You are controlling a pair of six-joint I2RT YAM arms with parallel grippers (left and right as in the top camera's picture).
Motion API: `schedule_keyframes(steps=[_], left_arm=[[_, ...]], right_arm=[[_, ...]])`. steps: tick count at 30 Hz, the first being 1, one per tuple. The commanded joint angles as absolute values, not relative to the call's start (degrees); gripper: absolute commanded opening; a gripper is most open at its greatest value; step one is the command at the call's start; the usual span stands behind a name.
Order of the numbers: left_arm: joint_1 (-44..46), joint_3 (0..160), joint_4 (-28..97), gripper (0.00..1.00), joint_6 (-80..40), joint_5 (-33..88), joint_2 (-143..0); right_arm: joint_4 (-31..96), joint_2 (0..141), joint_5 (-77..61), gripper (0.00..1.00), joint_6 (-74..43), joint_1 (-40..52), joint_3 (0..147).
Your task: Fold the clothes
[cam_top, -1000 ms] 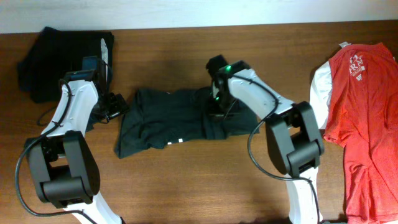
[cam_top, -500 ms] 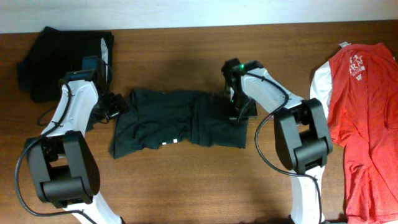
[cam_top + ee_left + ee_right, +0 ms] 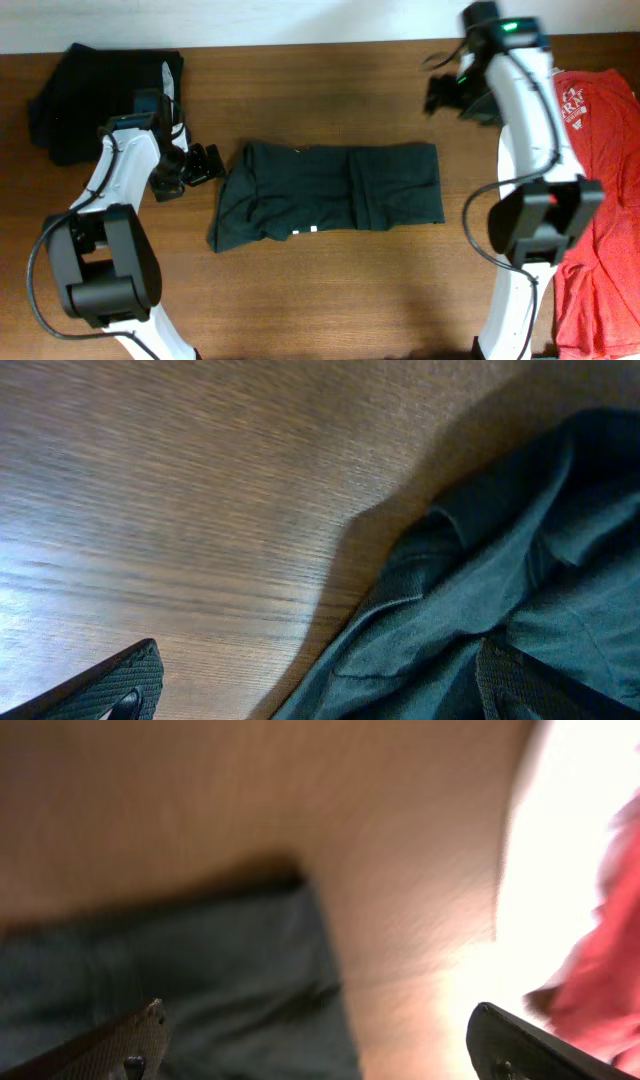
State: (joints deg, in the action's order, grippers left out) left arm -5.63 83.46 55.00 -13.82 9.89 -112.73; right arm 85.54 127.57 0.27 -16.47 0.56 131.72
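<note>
The dark trousers [image 3: 330, 190] lie folded in a flat strip across the middle of the table; a small white mark shows at their front edge. My left gripper [image 3: 205, 165] is open just off their left end, holding nothing. In the left wrist view one fingertip [image 3: 110, 685] is over bare wood and the other over the trousers [image 3: 500, 560]. My right gripper [image 3: 440, 95] hangs open and empty, above and beyond the trousers' right end. The blurred right wrist view shows the trousers [image 3: 180, 970] below its open gripper [image 3: 320, 1055].
A black garment [image 3: 90, 85] lies bunched at the back left corner behind the left arm. A red T-shirt with white sleeves [image 3: 600, 180] is spread along the right edge, also visible as a red T-shirt [image 3: 600, 980] by the right wrist. A pale wall borders the table's far edge.
The right gripper opened, let go of the trousers and swung up to the back right. The trousers now lie stretched further right. The left gripper shifted slightly right, still open.
</note>
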Motion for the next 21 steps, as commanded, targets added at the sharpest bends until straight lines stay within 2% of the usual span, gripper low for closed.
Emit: schedule_keyframes(steps=[1,5,11,12,13,14,15,18,19,20,21], left_arm=[[-5.6,83.3,54.8,0.99,-9.3,15.9,-115.9],[-5.6,83.3,54.0,0.99,-1.7,28.4,-118.0],[-5.6,83.3,54.8,0.98,3.6,33.1,-125.8],[-5.3,83.3,55.9,0.91,3.5,34.0,-126.3],[-4.0,83.3,56.4,0.79,3.5,34.4,-126.3],[-2.5,83.3,56.2,0.76,2.7,34.3,-126.3],[-0.9,83.3,55.2,0.64,0.6,33.8,-126.3],[2.9,83.3,52.6,0.63,-5.6,30.0,-126.4],[4.2,83.3,51.8,0.56,-6.7,29.4,-126.4],[5.0,83.3,51.1,0.29,-8.2,27.2,-126.4],[5.4,83.3,51.0,0.06,-10.7,24.0,-126.4]], right_arm=[[87.6,126.7,3.5,0.99,-16.8,-10.2,138.7],[87.7,126.8,3.3,0.99,-16.8,-21.7,138.0],[87.6,126.8,3.3,0.99,-16.8,-24.8,138.0],[87.6,126.8,3.3,0.99,-16.8,-24.8,138.0],[87.6,126.8,3.3,0.99,-16.8,-24.8,138.0],[87.6,126.8,3.3,0.99,-16.8,-24.8,138.0],[87.6,126.8,3.3,0.99,-16.8,-24.8,138.0],[87.6,126.8,3.3,0.99,-16.8,-24.8,138.0],[87.7,126.8,3.3,0.99,-16.8,-24.8,138.0],[87.6,126.8,3.3,0.99,-16.8,-24.8,138.0],[87.6,126.8,3.3,0.99,-16.8,-24.8,138.0]])
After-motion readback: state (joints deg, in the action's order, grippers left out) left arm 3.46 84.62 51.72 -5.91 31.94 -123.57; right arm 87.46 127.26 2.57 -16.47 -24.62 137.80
